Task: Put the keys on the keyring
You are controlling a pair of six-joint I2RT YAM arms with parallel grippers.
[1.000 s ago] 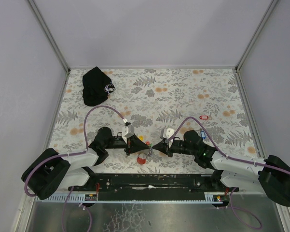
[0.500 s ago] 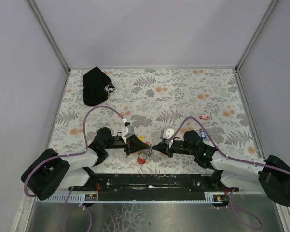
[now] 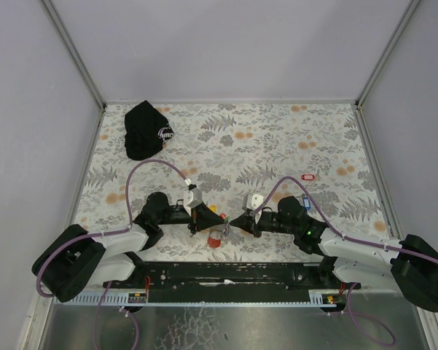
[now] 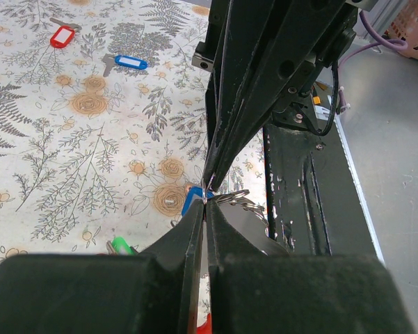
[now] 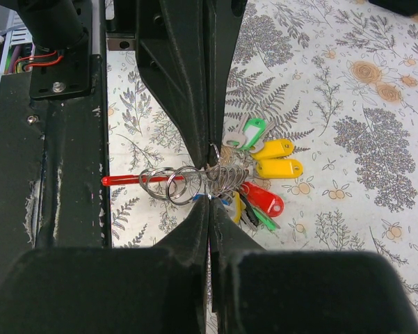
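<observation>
My left gripper (image 3: 220, 218) and right gripper (image 3: 231, 221) meet tip to tip near the table's front edge. In the right wrist view the keyring (image 5: 217, 182) is a bunch of thin wire rings with a red bar (image 5: 129, 180) sticking out to the left. Keys hang from it with yellow (image 5: 277, 168), green (image 5: 253, 131) and red (image 5: 266, 200) tags. My right gripper (image 5: 209, 203) is shut on ring wire from the right. My left gripper (image 5: 212, 147) is shut on it from the left. The left wrist view shows its own shut tips (image 4: 206, 203) at the rings (image 4: 238, 200).
A loose red-tagged key (image 3: 308, 176) and a loose blue-tagged key (image 3: 304, 202) lie behind the right arm; both show in the left wrist view, red (image 4: 61, 36) and blue (image 4: 130, 62). A black cap (image 3: 146, 130) lies far left. A black rail (image 3: 226, 271) runs along the front edge.
</observation>
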